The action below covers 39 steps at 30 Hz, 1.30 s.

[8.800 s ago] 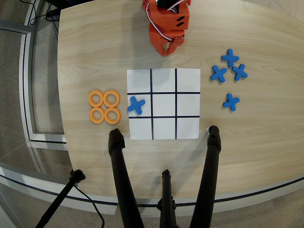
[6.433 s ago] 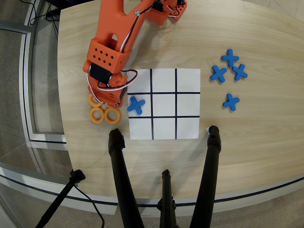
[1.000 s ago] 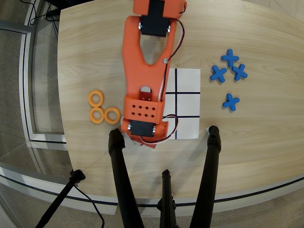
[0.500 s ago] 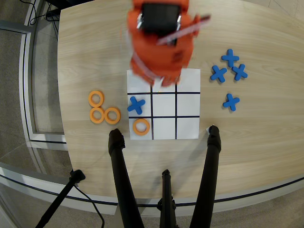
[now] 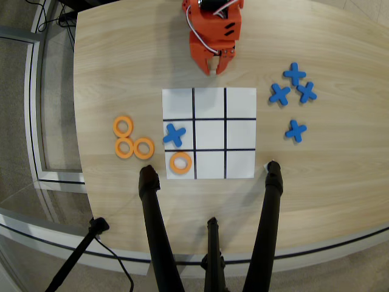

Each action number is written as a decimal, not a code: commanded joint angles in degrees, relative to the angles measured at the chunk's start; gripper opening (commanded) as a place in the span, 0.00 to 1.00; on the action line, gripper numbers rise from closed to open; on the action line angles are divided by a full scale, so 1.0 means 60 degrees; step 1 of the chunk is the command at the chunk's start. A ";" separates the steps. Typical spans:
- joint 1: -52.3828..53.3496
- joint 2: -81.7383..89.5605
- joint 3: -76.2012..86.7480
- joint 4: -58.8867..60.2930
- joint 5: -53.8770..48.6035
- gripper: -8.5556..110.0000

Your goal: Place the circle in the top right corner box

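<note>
Orange circle (image 5: 180, 162) lies flat in the grid's lower-left cell in the overhead view, just under a blue cross (image 5: 174, 134) | arm folded at the counter's (image 5: 109, 73) far edge, fingers (image 5: 213, 65) nearly together, holding nothing | three spare rings (image 5: 132, 142) wait left of the paper | placement looks done.

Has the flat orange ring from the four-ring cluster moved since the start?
Yes. One flat orange ring left the cluster for the white paper grid, its bottom-left cell in the overhead view.
</note>
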 commanded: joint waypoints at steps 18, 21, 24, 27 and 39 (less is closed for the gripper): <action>1.5278 0.0469 0.0542 0.0161 0.0044 0.13; 1.4854 0.0469 0.0542 0.0161 0.0044 0.13; 1.4722 0.0439 0.0542 0.0176 0.0044 0.13; 1.4722 0.0439 0.0542 0.0176 0.0044 0.13; 1.4722 0.0439 0.0542 0.0176 0.0044 0.13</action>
